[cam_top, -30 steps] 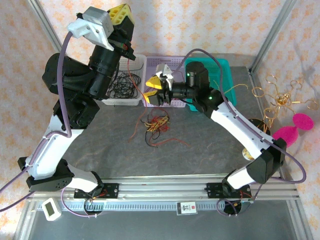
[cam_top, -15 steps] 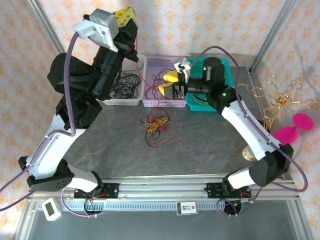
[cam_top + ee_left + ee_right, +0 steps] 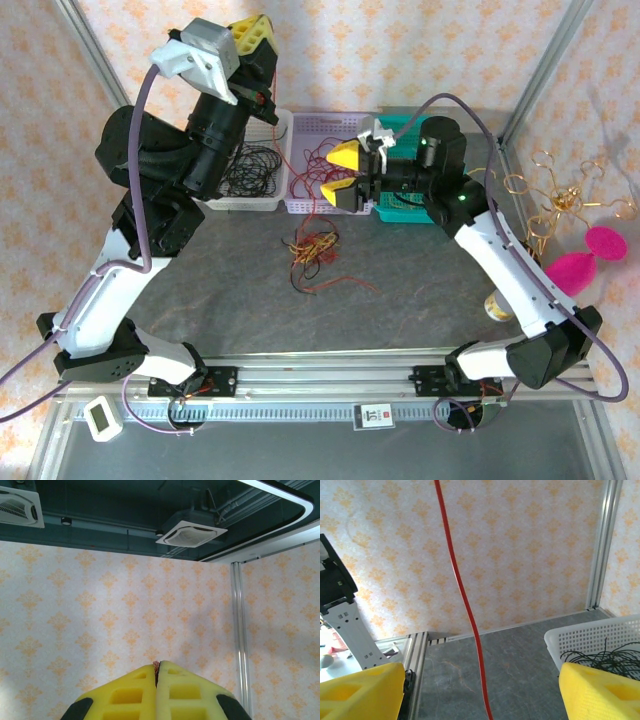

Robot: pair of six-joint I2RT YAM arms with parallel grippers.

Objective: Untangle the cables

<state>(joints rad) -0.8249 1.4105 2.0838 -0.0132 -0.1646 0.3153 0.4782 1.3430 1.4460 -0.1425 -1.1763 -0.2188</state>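
A grey table [image 3: 400,290] stands inside walls of orange-patterned wallpaper [image 3: 400,50] with a metal post [image 3: 545,70] at the right corner. The left wrist view looks up at ceiling vents [image 3: 190,532].

At the back left, a white basket [image 3: 262,202] holds coiled black cables [image 3: 250,170]. Beside it is a lilac basket [image 3: 330,125], then a teal basket [image 3: 455,130] whose contents the right arm hides. A gold ornament [image 3: 560,195] sits at the far right.

The tangle [image 3: 315,248] of red, yellow and black cables lies on the table in front of the lilac basket.

The left gripper [image 3: 250,30] is raised high, pads pressed together with a speck of red at the seam, pinching the red cable [image 3: 465,605]. The right gripper [image 3: 338,174] hangs over the lilac basket with its fingers [image 3: 600,690] wide apart. The red cable runs between them, touching neither.
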